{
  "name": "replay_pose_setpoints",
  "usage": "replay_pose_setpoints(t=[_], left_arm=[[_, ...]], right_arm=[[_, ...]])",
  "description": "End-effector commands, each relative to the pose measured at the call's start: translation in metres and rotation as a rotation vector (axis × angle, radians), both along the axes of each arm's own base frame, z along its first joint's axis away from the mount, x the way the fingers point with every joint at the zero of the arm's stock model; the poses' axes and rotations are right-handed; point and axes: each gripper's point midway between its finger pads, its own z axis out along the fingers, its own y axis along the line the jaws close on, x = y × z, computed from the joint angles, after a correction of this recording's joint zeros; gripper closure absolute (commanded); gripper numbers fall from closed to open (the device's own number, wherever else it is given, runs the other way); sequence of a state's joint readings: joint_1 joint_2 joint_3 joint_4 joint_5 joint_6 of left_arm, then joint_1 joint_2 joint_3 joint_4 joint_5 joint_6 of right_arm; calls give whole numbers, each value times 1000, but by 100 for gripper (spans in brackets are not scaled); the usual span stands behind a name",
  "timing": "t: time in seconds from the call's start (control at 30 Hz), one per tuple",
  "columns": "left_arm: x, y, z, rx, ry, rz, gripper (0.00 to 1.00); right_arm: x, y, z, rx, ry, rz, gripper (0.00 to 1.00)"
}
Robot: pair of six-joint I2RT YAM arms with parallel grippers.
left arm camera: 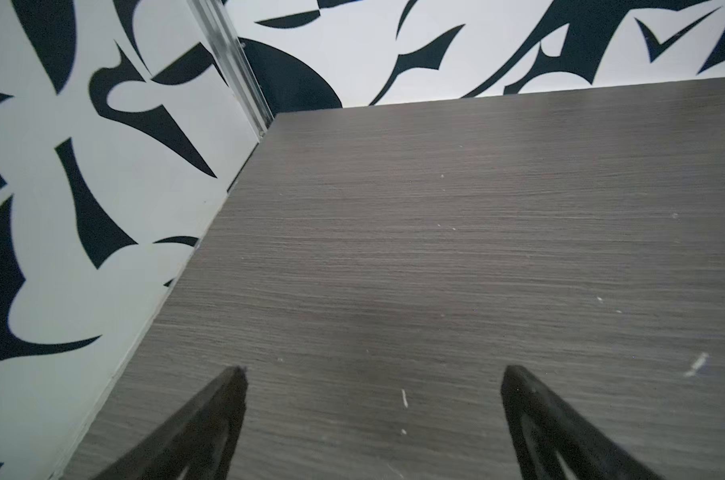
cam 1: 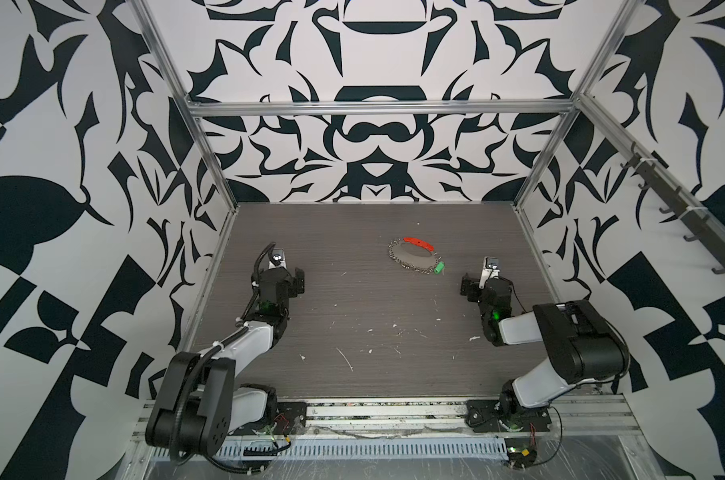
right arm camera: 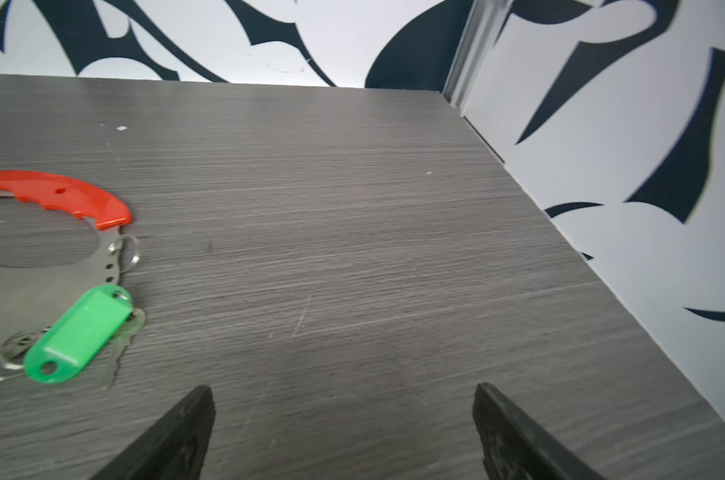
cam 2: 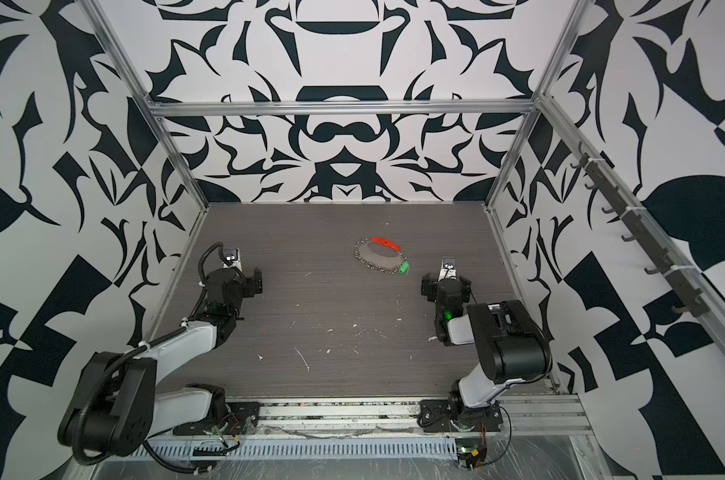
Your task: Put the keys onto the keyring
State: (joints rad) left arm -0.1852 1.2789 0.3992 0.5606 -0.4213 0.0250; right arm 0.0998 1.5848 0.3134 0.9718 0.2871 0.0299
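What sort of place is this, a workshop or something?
Probably a robot test cell: a left arm and right arm mounted on a rail beside a grey tabletop, enclosed by an aluminium frame and black-and-white patterned walls.

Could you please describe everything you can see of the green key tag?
The green key tag is a small glossy plastic oblong with a hole at one end. It lies flat on the table, over a silvery key, at the rim of the keyring; whether it is threaded on is unclear.
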Motion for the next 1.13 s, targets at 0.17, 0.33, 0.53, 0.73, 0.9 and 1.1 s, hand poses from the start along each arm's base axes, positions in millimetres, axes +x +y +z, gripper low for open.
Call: replay_pose_setpoints(t=[0.17,0.33,0.53,0.73,0.9,1.1], left_arm=[[2,24,-14,-91,-175,17,0],[4,30,-18,-86,-223,47,1],[26,42,-34,-188,-58,35,1],[24,42,-34,-195,-58,37,1],[25,41,-35,-194,-57,35,1],[25,41,-35,-190,-53,27,1]], right_arm=[[9,9,15,-2,-38,47,0],[9,9,14,-2,-37,49,0],[9,9,14,-2,-35,49,0],[10,15,14,1,-32,80,0],[14,23,12,24,-19,128,0],[12,21,14,27,-33,127,0]])
